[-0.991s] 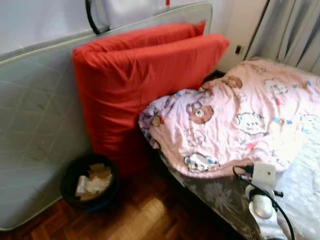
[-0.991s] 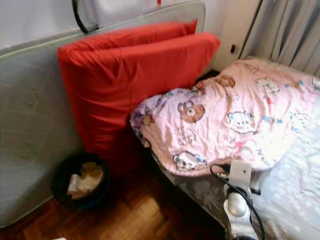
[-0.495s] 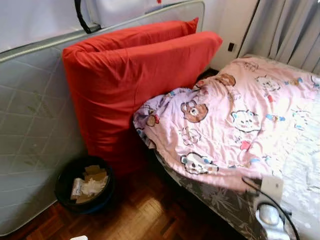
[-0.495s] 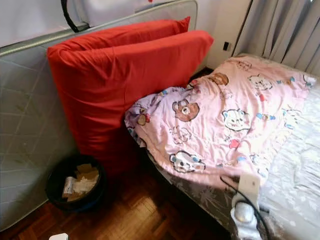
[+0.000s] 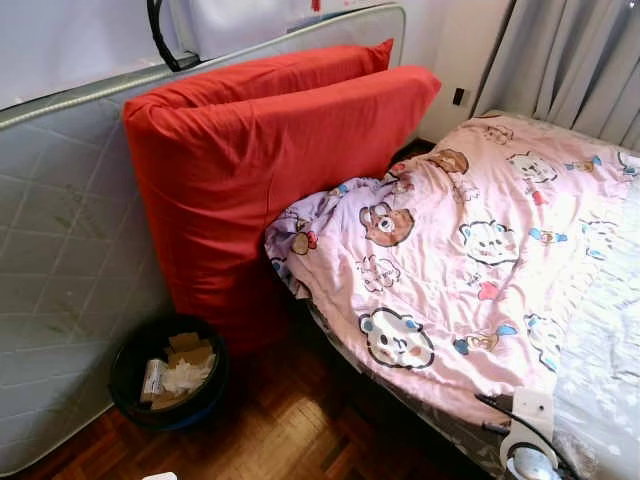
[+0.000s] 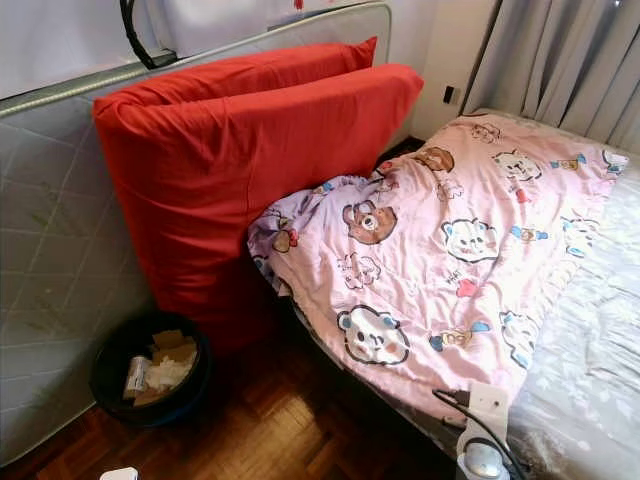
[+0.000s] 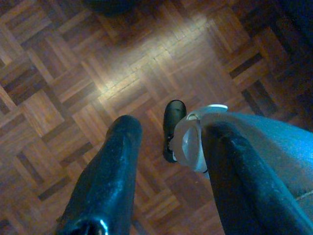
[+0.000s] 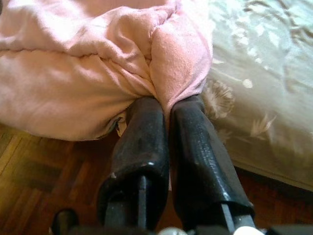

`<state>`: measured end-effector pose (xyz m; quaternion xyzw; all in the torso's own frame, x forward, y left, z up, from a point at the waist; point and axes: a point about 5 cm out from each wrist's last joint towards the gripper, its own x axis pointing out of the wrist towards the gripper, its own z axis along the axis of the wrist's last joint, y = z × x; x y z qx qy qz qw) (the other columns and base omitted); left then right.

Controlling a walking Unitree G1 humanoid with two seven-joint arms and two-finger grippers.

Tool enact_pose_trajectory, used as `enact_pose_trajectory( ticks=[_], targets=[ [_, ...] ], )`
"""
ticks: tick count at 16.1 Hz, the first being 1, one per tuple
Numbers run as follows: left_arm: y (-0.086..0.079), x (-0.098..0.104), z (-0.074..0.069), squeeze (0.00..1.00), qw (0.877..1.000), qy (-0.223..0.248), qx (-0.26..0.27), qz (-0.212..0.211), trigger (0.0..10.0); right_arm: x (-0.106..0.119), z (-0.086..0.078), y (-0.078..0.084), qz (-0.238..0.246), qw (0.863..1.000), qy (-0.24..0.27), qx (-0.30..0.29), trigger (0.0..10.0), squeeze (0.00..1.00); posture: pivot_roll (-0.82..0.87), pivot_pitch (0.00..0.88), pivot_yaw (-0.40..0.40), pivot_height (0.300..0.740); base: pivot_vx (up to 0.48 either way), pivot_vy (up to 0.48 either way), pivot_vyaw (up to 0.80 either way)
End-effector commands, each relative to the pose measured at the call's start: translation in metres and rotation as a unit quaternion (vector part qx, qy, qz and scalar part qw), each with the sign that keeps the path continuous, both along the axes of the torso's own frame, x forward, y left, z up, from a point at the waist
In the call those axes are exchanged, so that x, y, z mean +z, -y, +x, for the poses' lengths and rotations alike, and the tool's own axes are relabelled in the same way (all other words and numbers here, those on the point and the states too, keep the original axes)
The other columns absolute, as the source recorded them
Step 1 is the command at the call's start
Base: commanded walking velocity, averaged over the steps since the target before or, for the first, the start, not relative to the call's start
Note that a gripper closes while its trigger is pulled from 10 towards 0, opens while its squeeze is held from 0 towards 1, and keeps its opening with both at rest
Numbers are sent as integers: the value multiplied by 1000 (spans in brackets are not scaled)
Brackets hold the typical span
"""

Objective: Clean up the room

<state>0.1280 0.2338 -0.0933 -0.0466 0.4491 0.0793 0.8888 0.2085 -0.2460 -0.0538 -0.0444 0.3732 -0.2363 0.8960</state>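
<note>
The right tool (image 8: pixel 164 105) is pinching a fold of the pink blanket (image 5: pixel 470 240) between closed fingers at the bed (image 6: pixel 590 370) edge. The left tool (image 7: pixel 168 142), fingers spread and holding nothing, is hanging over bare wooden floor (image 5: pixel 300 430). Beyond, a bin (image 5: pixel 165 370) is sitting against the red cushion (image 5: pixel 260 170) and mattress (image 5: pixel 60 250).

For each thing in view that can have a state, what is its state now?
pink blanket: spread on the bed, edge pinched.
right pincer: shut on the blanket's edge.
left pincer: open, above the floor.
waste bin: holds papers.
red cushion: leaning, upright.
</note>
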Motion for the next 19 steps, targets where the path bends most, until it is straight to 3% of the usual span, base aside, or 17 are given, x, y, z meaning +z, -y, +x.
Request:
enact_pose_trajectory(
  ticks=[1,2,3,4,5,15,16,17,19],
  targets=[
    [-2,-1,-4,0,1000,-10,-2,2,10000,-7,-8,-4,12,1000,-20,4,10000,0,64,30,-17,740,0,0,0],
    [-2,-1,-4,0,1000,-10,-3,2,10000,-7,-8,-5,14,1000,-21,4,10000,0,64,30,-17,740,0,0,0],
    [-2,-1,-5,0,1000,-10,-2,2,10000,-8,-9,-5,15,1000,-26,6,10000,345,63,31,-17,740,0,0,0],
    [-2,-1,-5,0,1000,-10,-3,2,10000,-9,-9,-5,15,1000,-27,6,10000,388,63,31,-17,740,0,0,0],
    [-3,-1,-5,0,1000,-10,-3,3,10000,-9,-11,-5,16,999,-31,5,10000,910,63,32,-17,740,0,0,0],
    [-2,-1,-4,0,1000,-7,0,2,10000,-13,-22,4,10,999,-50,-9,10000,898,62,25,-20,740,0,0,0],
    [-2,-1,-4,0,1000,-8,0,2,10000,-15,-24,3,16,998,-53,-9,10000,624,63,23,-21,740,0,0,0],
    [-1,-1,-4,0,1000,-8,0,2,10000,-16,-25,1,34,998,-44,-8,10000,0,60,21,-22,740,0,0,0],
    [-1,-1,-4,0,1000,-8,0,2,10000,-17,-22,-9,72,997,-26,14,10000,0,58,19,-22,740,0,0,0]
  ],
)
